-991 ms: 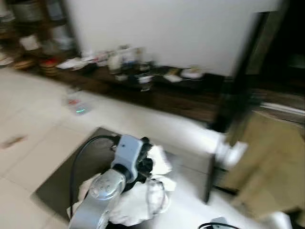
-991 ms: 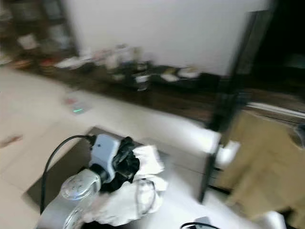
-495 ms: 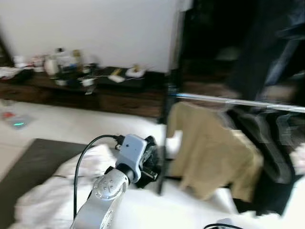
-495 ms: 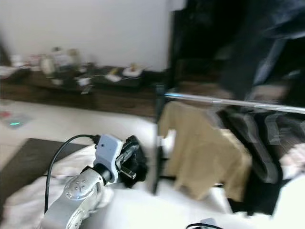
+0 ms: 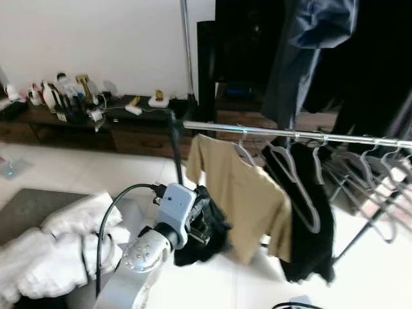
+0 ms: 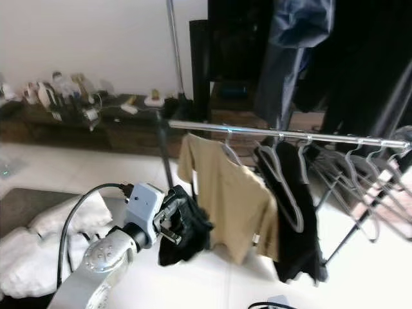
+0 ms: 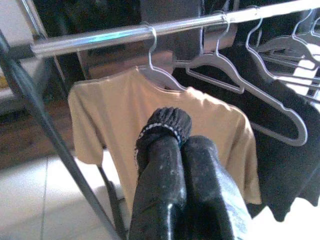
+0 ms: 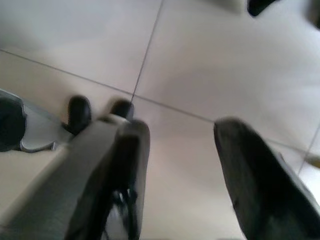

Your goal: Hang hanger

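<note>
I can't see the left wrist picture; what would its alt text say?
The left gripper, fingers shut on a dark garment, points at a tan T-shirt hanging from a silver rail, with empty grey hangers beside it.

Silver rail [image 5: 290, 134], shiny, across the middle of the head view. Tan T-shirt [image 5: 235, 193] on a pale grey hanger [image 7: 160, 75], centre frame. Black garment [image 5: 308, 225] to its right, under more pale grey hangers [image 5: 360, 187]. Dark blue-grey clothing [image 5: 309, 45], upper right. White wall [image 5: 90, 38], upper left; dark brown low shelf [image 5: 96, 125] below it with small white and yellow items. Cream floor tiles [image 8: 210, 65] with thin grey joints. White bundled fabric [image 5: 45, 251], lower left. Silver left arm [image 5: 145, 257] with black cable; left gripper [image 7: 182, 150] black, holding black cloth [image 5: 203, 225]. Right gripper [image 8: 175, 165] black.
</note>
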Motion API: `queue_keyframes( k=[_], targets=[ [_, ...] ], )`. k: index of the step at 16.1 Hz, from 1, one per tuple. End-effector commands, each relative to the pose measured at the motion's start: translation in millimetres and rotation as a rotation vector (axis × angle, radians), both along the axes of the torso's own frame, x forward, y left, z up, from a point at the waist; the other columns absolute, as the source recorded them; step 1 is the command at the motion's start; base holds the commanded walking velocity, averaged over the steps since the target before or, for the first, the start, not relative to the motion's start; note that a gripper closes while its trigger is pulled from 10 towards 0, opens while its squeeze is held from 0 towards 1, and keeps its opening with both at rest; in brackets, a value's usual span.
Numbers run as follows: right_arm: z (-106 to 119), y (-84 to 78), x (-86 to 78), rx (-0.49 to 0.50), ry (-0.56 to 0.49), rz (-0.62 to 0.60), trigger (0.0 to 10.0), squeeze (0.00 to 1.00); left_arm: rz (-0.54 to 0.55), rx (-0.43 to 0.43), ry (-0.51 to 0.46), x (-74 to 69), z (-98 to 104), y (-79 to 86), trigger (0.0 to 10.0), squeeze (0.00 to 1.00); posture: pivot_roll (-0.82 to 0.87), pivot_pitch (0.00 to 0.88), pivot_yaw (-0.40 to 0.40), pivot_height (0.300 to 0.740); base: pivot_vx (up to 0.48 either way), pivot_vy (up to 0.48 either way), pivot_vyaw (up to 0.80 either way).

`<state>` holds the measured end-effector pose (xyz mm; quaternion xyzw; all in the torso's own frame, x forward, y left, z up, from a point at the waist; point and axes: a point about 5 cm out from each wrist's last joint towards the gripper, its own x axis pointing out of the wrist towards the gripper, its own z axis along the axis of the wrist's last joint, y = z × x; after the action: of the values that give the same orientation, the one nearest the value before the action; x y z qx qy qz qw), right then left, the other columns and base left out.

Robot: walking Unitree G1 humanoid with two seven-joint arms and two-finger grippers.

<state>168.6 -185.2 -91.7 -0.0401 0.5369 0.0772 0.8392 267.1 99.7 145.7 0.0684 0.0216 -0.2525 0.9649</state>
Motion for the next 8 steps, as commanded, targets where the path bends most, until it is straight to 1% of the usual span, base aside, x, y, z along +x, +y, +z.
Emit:
queue_keyframes(
  k=[1,5,7,8],
  targets=[
    [0,2.4,0.0,0.003,0.003,0.013,10.0,0.0,-0.006,0.015,-0.008,0.1,3,-1.0,10.0,0.0,0.04,0.068,-0.024,0.74,0.0,-0.48,-0.41],
    [0,2.6,1.3,0.004,-0.022,0.012,10.0,0.0,-0.044,0.044,0.031,-2.1,-5,-7.4,10.0,0.0,0.02,0.061,-0.025,0.74,0.0,-0.48,0.0],
    [0,2.5,0.6,0.003,-0.019,0.019,10.0,0.0,-0.05,0.079,0.069,-3.2,-13,-10.8,10.0,0.0,0.02,0.055,-0.027,0.74,0.0,-0.48,0.0],
    [1,3.4,1.7,0.009,-0.032,0.041,10.0,0.0,-0.101,0.106,0.099,-6.0,-18,-15.2,10.0,0.0,0.01,0.057,-0.027,0.74,0.0,-0.289,0.0]
  ],
)
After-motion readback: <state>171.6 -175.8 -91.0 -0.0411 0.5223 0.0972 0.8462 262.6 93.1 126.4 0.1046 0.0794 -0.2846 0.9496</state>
